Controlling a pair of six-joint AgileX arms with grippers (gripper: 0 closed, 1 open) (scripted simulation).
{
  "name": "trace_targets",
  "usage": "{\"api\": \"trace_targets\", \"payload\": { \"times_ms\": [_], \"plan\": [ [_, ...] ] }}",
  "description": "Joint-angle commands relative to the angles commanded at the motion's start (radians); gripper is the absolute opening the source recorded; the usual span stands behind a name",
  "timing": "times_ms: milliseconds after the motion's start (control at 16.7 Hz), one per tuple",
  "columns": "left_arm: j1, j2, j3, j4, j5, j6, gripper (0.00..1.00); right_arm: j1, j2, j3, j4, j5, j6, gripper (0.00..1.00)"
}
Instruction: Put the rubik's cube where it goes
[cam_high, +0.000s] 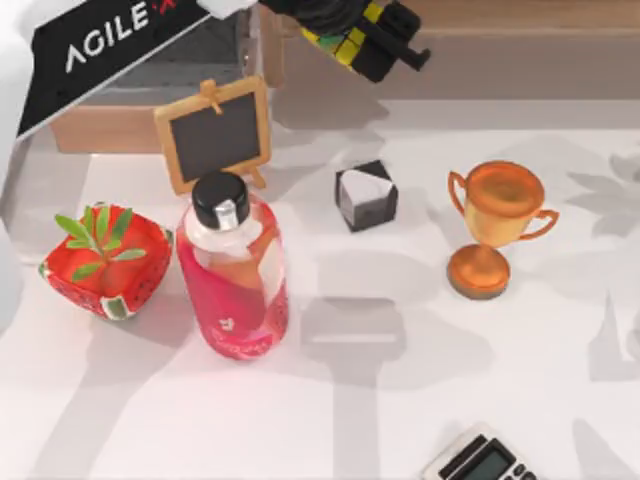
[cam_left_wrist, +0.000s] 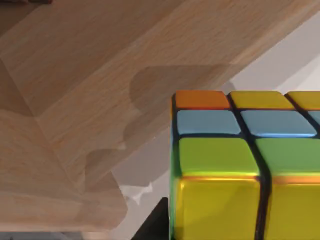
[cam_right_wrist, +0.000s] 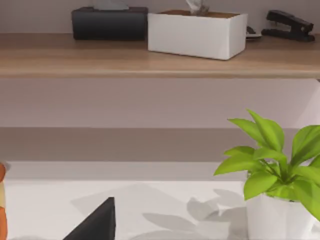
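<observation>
Up at the far edge of the bench (cam_high: 420, 400), the left claw (cam_high: 352, 35) hangs above the wooden shelf (cam_high: 520, 55), closed on the rubik's cube (cam_high: 347, 42). From above, yellow and green tiles show between the dark fingers. In the left wrist view the cube (cam_left_wrist: 240, 165) sits close to the lens, with orange, blue, green and yellow tiles showing and pale wood planks (cam_left_wrist: 75, 100) behind it; whether it touches the wood is hard to judge from this angle. The left arm reaches in from the top left corner, its black "AGILE" panel (cam_high: 110, 45) slanting over a wooden box.

Below, the bench has open white room along its near edge, except for a calculator (cam_high: 480, 462) at the bottom edge. A small chalkboard (cam_high: 213, 133), a pink bottle (cam_high: 233, 270) and a strawberry-shaped thing (cam_high: 105, 262) crowd the left side. A black cube with white faces (cam_high: 365, 195) stands mid-bench, with a golden trophy (cam_high: 495, 225) to its right, apart from it.

The right wrist view faces a shelf carrying a white tissue box (cam_right_wrist: 195, 32), a dark box (cam_right_wrist: 109, 22) and a stapler (cam_right_wrist: 290, 25), with a potted plant (cam_right_wrist: 275, 170) on the bench; I cannot tell the right claw's state.
</observation>
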Motion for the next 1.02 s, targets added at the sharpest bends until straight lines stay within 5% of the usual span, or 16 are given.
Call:
{"api": "trace_targets", "payload": {
  "times_ms": [480, 1020],
  "plan": [
    [0.366, 0.02, 0.224, -0.652, 0.148, 0.121, 0.0, 0.0, 0.0, 0.0, 0.0, 0.0, 0.0, 1.0],
    [0.824, 0.297, 0.577, -0.868, 0.149, 0.178, 0.0, 0.0, 0.0, 0.0, 0.0, 0.0, 0.0, 1.0]
  ]
}}
